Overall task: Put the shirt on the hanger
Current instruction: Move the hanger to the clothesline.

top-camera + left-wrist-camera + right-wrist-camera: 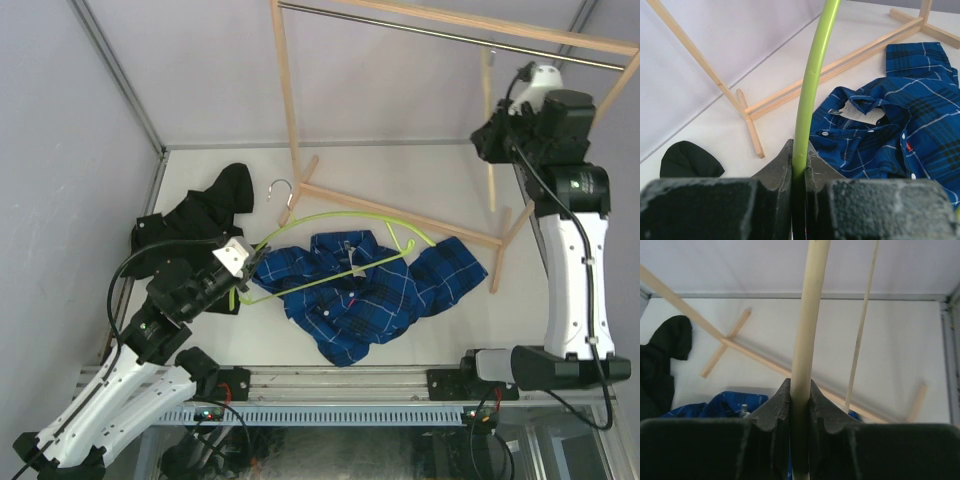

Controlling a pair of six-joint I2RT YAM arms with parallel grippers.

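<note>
Shirt [370, 295] lies crumpled on the desk [400, 170]. Our left end effector [799, 156] is pinched tight on the lime-green hanger [812, 75] slanting over it, and our right end effector [800, 390] is clamped on a cream hanger [810, 315].

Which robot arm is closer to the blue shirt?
Left. The left gripper sits just beside the shirt, clamped on the green hanger lying across it. The right gripper is up by the rack, clamped on a cream hanger, well away from the shirt.
</note>
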